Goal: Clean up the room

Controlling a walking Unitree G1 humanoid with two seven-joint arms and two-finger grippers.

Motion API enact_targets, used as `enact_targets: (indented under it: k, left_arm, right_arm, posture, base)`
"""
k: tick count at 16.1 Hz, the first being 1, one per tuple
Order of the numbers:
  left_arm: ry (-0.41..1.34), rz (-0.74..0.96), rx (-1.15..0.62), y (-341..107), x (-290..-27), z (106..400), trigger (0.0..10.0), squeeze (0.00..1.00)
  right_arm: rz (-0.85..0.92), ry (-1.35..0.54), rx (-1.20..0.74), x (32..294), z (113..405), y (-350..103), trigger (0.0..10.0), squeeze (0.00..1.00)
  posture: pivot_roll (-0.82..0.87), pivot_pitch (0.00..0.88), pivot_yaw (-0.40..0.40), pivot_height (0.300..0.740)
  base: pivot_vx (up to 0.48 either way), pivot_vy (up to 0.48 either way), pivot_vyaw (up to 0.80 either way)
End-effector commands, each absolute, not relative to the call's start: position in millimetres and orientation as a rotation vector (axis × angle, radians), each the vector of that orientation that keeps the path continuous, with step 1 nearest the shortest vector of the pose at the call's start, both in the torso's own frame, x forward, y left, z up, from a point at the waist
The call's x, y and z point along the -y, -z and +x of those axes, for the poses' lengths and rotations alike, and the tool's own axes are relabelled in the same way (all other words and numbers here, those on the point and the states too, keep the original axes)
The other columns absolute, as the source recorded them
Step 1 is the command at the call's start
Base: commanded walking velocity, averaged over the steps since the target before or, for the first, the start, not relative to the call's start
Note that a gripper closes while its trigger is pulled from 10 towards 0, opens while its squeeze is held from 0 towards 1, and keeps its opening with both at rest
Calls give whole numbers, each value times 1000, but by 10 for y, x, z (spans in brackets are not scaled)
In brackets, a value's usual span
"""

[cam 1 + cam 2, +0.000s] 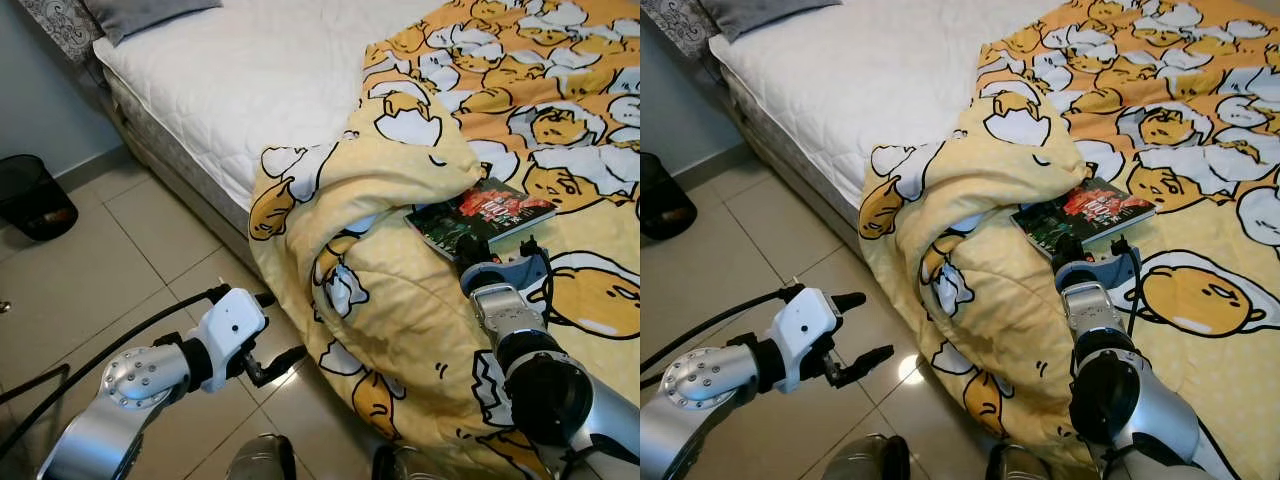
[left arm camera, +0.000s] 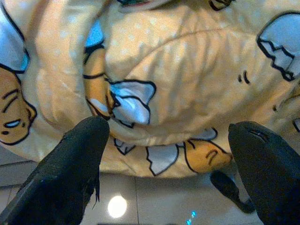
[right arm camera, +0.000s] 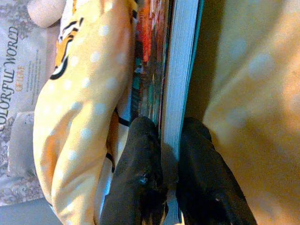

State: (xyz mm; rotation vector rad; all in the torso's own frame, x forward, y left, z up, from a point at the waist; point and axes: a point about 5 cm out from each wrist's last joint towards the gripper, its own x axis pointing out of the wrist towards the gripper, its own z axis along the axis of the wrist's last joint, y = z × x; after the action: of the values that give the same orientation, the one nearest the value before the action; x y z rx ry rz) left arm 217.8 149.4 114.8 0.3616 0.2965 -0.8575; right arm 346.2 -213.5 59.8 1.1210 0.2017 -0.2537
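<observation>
Bedroom floor tiling is noted beside a bed (image 1: 230,90) draped with a yellow blanket (image 1: 400,300). On it a book (image 1: 480,215) is clamped at its edge by the right gripper (image 3: 171,140), presumably for removal. The left gripper (image 1: 270,335) is held spread wide, empty, over the floor.

One dark-covered paperback book with a red and green cover (image 1: 482,215) lies on one yellow quilt printed with cartoon eggs (image 1: 400,290), spread over one white quilted mattress (image 1: 240,80). One grey pillow (image 1: 140,14) sits at the head. One black mesh wastebasket (image 1: 32,196) stands on the tiled floor (image 1: 110,290).
</observation>
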Motion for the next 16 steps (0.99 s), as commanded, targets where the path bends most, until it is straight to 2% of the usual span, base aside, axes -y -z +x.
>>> enact_targets:
  k: [1, 2, 6, 7, 8, 9, 11, 12, 13, 14, 16]
  left_arm:
    - [845, 379, -286, -1141, -1488, 2197, 10000, 729]
    - [798, 368, -255, -1143, -1479, 2255, 10000, 729]
    - [620, 297, -188, -1153, -1495, 2442, 10000, 714]
    - [513, 282, -164, -1175, -1517, 2566, 10000, 624]
    - [465, 253, -151, -1190, -1537, 2616, 10000, 443]
    - [424, 224, -137, -1210, -1553, 2655, 10000, 408]
    - [374, 252, -109, -1223, -1564, 2677, 10000, 235]
    - [353, 272, -104, -1213, -1568, 2669, 10000, 227]
    - [323, 270, -106, -1201, -1590, 2662, 10000, 224]
    - [285, 263, -101, -1196, -1633, 2668, 10000, 220]
    - [275, 256, -93, -1201, -1639, 2676, 10000, 224]
  right_arm:
    - [1086, 233, -178, 2182, 3491, -663, 0, 0]
    - [998, 212, -153, 2243, 3492, -704, 0, 0]
    - [787, 207, 14, 2444, 3447, -884, 0, 0]
    - [663, 227, 106, 2522, 3332, -1000, 0, 0]
    - [620, 225, 127, 2507, 3274, -1035, 0, 0]
    - [555, 215, 145, 2475, 3199, -1077, 0, 0]
    - [295, 154, 155, 2319, 3034, -1147, 0, 0]
    - [178, 125, 138, 2209, 2947, -1175, 4588, 0]
    - [111, 139, 120, 2154, 2885, -1203, 10000, 0]
    - [-19, 143, 119, 2055, 2796, -1263, 10000, 0]
    - [-61, 149, 104, 1979, 2719, -1221, 10000, 0]
  posture:
    - [155, 37, 19, 740]
    - [130, 2, 23, 740]
    - [42, 0, 71, 740]
    - [27, 0, 80, 740]
    - [19, 0, 84, 740]
    - [12, 0, 82, 740]
    - [14, 0, 75, 740]
    - [16, 0, 65, 740]
    - [11, 0, 59, 740]
    - [10, 0, 52, 740]
    - [11, 0, 47, 740]
  base:
    - [0, 0, 0]
    - [0, 0, 0]
    - [0, 0, 0]
    - [0, 0, 0]
    - [0, 0, 0]
    - [0, 0, 0]
    - [0, 0, 0]
    - [0, 0, 0]
    - [0, 0, 0]
    - [0, 255, 0]
    - [0, 255, 0]
